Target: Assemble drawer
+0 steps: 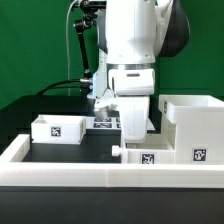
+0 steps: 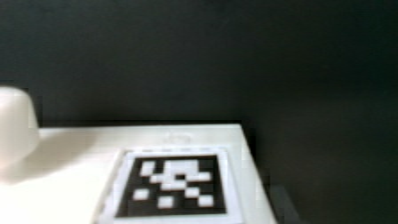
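My gripper (image 1: 133, 128) hangs straight down over a small white open-topped tray (image 1: 140, 150) near the front rim. Its white fingers reach the tray's top edge, and I cannot tell whether they are open or gripping. That tray has a tag on its front and a small knob on the exterior view's left side. In the wrist view the tray's white face (image 2: 107, 150) and its tag (image 2: 173, 185) fill the lower part, blurred and very close, and no fingers show. A second small tray (image 1: 57, 128) stands at the exterior view's left. The large boxy housing (image 1: 195, 128) stands at the right.
The low white rim (image 1: 80, 182) runs along the front of the black table (image 1: 85, 150). The marker board (image 1: 102, 122) lies behind the gripper. A black stand with cables (image 1: 80, 50) rises at the back. A blurred white shape (image 2: 15, 120) shows in the wrist view.
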You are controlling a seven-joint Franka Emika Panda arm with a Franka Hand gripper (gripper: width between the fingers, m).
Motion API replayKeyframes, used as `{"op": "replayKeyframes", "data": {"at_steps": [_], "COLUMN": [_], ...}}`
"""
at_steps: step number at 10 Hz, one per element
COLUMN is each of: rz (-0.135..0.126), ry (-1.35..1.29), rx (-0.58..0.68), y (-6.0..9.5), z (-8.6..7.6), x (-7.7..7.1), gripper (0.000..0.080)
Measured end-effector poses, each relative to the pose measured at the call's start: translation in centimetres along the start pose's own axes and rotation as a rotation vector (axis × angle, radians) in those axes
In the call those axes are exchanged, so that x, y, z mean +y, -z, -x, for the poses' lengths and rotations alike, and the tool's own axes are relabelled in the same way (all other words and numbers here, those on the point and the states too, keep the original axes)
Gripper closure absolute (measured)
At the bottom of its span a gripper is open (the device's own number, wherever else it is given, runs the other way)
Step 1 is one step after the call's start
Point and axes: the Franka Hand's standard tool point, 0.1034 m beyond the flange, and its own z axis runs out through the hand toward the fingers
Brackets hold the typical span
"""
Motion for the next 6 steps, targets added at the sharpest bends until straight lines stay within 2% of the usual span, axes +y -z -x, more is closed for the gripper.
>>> {"op": "replayKeyframes", "data": {"at_steps": [4, 6], "rz": [0.01, 0.006], "ry": [0.038, 0.039], "rx": [-0.007, -0.007], "y": [-0.05, -0.06], "z": [0.24, 0.27], "x": [-0.01, 0.01], "gripper": [0.0758, 0.0758]}}
